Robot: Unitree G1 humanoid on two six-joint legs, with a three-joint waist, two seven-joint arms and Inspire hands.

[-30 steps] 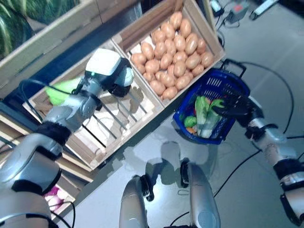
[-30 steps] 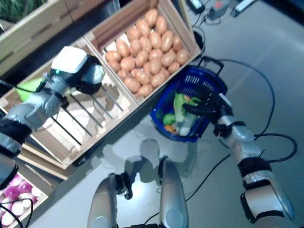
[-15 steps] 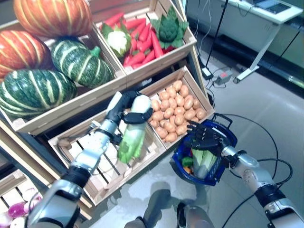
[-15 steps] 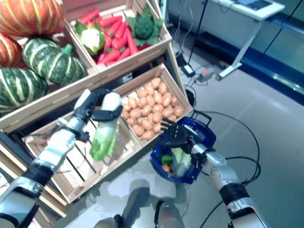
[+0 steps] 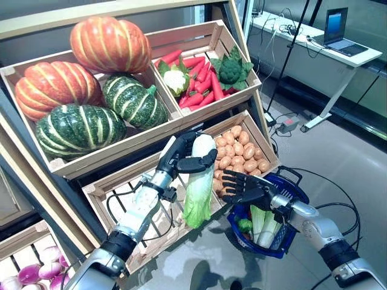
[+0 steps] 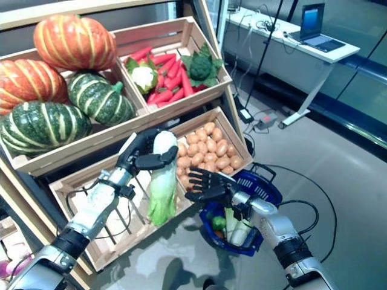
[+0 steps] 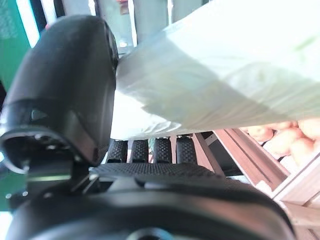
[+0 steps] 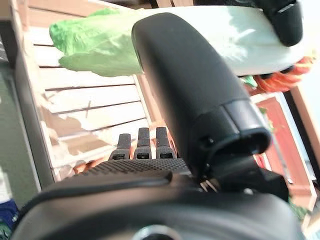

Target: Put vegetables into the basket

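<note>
Left hand (image 5: pixel 180 158) grips cabbage (image 5: pixel 198 181) (leaves down); right hand (image 5: pixel 245 188) fingers released.

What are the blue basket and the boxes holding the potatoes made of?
The blue basket looks like plastic: even, bright colour and walls moulded as an open grid. The crates look like bare wood: pale tan slats with visible board edges. From here that is only how they look.

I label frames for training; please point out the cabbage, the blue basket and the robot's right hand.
cabbage (image 5: pixel 198 187): left eye view, pale stalk.
blue basket (image 5: pixel 300 192): left eye view, rim.
right hand (image 5: pixel 245 189): left eye view, palm.
</note>
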